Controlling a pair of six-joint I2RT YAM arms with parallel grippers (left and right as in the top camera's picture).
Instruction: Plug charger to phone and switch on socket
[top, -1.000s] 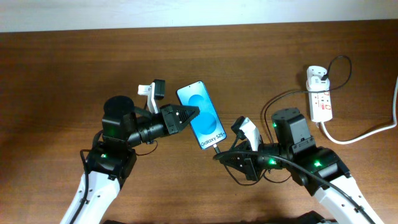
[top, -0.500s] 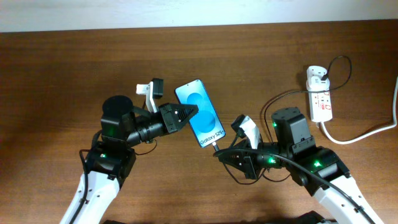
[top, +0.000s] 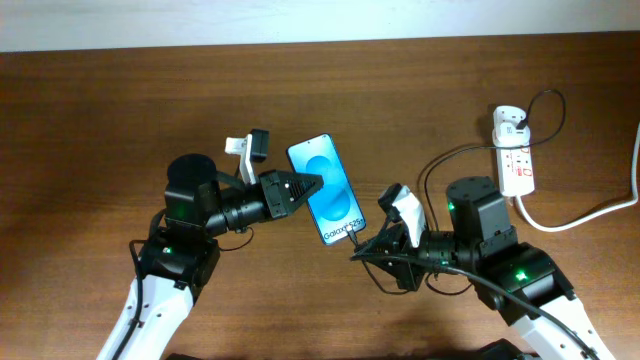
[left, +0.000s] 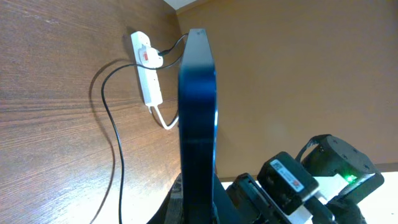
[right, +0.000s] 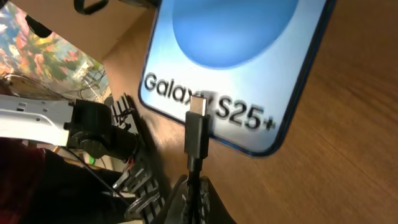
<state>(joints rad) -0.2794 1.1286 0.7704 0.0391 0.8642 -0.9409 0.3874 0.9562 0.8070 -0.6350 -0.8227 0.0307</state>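
Observation:
The phone (top: 327, 188) has a bright blue screen with "Galaxy S25+" text. My left gripper (top: 297, 190) is shut on its left edge and holds it tilted above the table. It shows edge-on in the left wrist view (left: 198, 124). My right gripper (top: 372, 240) is shut on the charger's black cable, with the connector tip (right: 198, 124) pointing at the phone's (right: 236, 68) bottom edge, over the text. The thin black cable (top: 440, 165) runs to the white plug adapter (top: 510, 122) in the white socket strip (top: 516, 160) at the far right.
A thick white cord (top: 590, 212) leaves the socket strip toward the right edge. The strip also shows in the left wrist view (left: 148, 71). The wooden table (top: 120, 100) stretches out to the left and back.
The phone has shifted slightly to the right in my left gripper. My right arm has moved a little upward, with the connector still at the phone's bottom edge.

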